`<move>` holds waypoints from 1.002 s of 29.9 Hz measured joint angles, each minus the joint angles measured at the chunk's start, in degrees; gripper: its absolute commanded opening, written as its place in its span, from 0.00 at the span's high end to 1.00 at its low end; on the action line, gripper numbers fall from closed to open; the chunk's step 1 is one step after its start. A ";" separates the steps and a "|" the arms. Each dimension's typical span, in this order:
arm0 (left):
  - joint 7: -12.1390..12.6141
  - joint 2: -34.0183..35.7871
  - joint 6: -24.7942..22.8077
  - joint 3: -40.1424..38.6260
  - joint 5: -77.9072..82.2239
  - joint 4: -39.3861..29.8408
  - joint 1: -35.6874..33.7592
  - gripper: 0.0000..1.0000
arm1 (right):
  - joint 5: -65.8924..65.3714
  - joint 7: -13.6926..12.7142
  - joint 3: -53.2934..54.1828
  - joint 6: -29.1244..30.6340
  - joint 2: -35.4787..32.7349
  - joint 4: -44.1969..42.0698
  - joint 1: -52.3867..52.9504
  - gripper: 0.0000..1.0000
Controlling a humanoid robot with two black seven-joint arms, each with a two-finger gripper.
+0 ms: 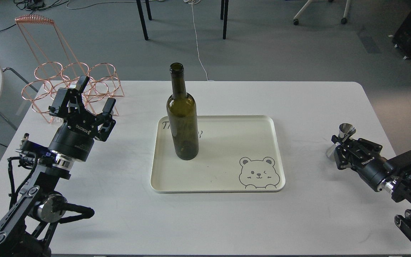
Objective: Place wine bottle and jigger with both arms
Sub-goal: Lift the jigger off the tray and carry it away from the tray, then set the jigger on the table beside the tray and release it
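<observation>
The wine bottle (182, 121), dark olive-green and without a label, stands upright on the left part of the cream tray (227, 178). The steel jigger (344, 132) is at the right side of the table, off the tray and upright. My right gripper (341, 147) is shut around its waist, with its base at or just above the tabletop. My left gripper (84, 99) is open and empty over the left side of the table, well left of the bottle, with its fingers spread and pointing nearly level toward the back.
A copper wire bottle rack (71, 85) stands at the back left corner, just behind my left gripper. The tray has a bear drawing (259, 173) at its front right. Chair and table legs stand on the floor beyond the table's far edge.
</observation>
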 measured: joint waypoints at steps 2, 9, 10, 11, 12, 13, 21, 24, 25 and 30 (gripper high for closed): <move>0.02 0.01 0.00 0.00 0.00 0.00 0.03 0.02 | 0.00 0.01 -0.05 0.00 0.04 -0.05 0.04 0.80; 0.02 -0.01 0.00 0.00 0.00 -0.09 0.04 0.02 | 0.27 0.00 -0.06 0.00 0.02 -0.06 0.12 0.42; 0.02 -0.01 0.00 0.00 0.00 -0.09 0.04 0.02 | 0.62 0.00 -0.09 0.00 -0.01 0.00 0.13 0.37; 0.02 -0.01 0.00 0.00 0.00 -0.09 0.05 0.02 | 1.09 0.00 -0.19 0.00 -0.03 0.06 0.13 0.31; 0.02 -0.01 0.00 0.00 0.00 -0.09 0.05 0.02 | 1.51 0.00 -0.31 0.00 -0.05 0.10 0.13 0.24; 0.02 -0.01 0.00 0.00 0.00 -0.09 0.04 0.02 | 1.97 0.00 -0.46 0.00 -0.08 0.15 0.13 0.18; 0.04 -0.22 0.00 0.00 0.00 -0.09 -0.11 0.02 | 4.96 0.00 -0.97 0.00 -4.12 3.72 -1.95 0.08; 0.05 -0.32 0.00 0.00 0.00 -0.09 -0.13 0.02 | 9.51 0.01 -3.09 0.00 -8.82 8.39 -5.76 0.08; 0.05 -0.32 0.00 0.00 0.00 -0.09 -0.13 0.02 | 11.09 0.01 -3.95 0.00 -10.39 10.04 -7.11 0.08; 0.05 -0.49 0.00 0.00 0.00 -0.09 -0.13 0.02 | 23.48 0.00 -7.62 0.00 -21.61 22.29 -14.09 0.07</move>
